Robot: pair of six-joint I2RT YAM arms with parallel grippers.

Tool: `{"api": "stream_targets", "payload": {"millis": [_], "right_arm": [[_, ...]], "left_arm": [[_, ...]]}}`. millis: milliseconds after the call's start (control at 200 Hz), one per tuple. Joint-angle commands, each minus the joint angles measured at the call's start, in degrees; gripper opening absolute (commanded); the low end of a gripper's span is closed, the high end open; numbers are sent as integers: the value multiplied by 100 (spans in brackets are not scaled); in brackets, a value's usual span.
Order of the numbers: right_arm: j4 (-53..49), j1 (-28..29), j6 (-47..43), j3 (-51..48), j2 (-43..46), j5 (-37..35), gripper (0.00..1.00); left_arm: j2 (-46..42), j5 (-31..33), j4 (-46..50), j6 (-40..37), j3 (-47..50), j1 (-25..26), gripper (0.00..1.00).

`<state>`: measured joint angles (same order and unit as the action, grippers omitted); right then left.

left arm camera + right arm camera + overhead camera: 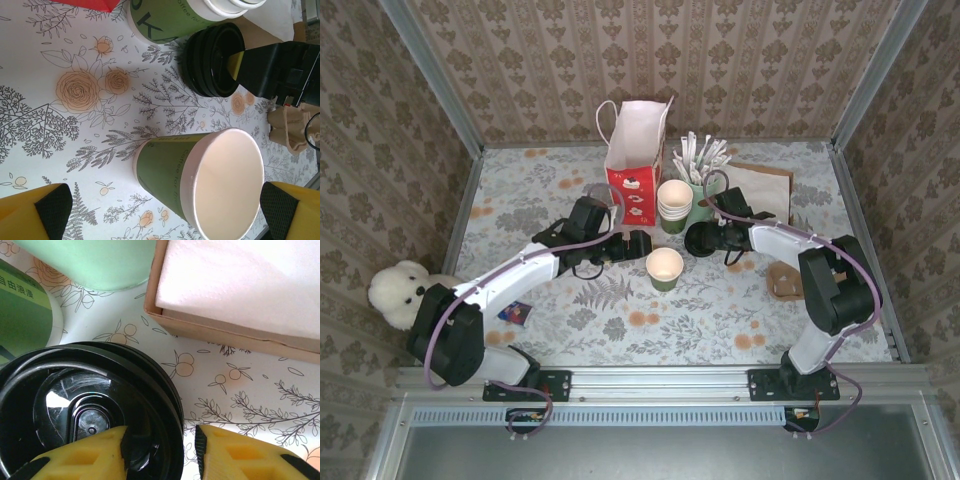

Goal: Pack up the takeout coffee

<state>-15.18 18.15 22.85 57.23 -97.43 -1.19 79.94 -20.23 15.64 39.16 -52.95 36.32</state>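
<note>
R gripper (160, 452) straddles the rim of the black lid stack (75, 405), can't tell if pinching; take one lid only. L gripper (167, 207) spread wide beside coffee cup (165, 165), should steady it.

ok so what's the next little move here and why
I'd guess: close the right hand on the rim of the black lid. Its fingers straddle that rim, one over the lid, one outside, not yet pinching. The coffee cup stands lidless just beyond the fingers of the open left hand.
</note>
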Motion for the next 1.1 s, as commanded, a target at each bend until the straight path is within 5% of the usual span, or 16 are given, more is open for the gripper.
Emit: {"api": "stream_targets", "payload": {"millis": [0,220,555,865,1095], "right_arm": [[94,-4,-205,204,-49,5,42],[-154,-12,-963,523,-338,98,39],[-360,-10,-1056,476,-31,92,17],[-261,154,-945,-129,1082,-824,11],[-655,959,-421,-105,2024,-2008,10]], "left_arm": [[84,63,132,-141,-168,32,100],[200,59,150,-163,-247,27,100],[277,85,205,-250,-377,31,100],[214,116,66,-454,-515,115,100],[65,304,-62,-1255,-1065,566,100]]}}
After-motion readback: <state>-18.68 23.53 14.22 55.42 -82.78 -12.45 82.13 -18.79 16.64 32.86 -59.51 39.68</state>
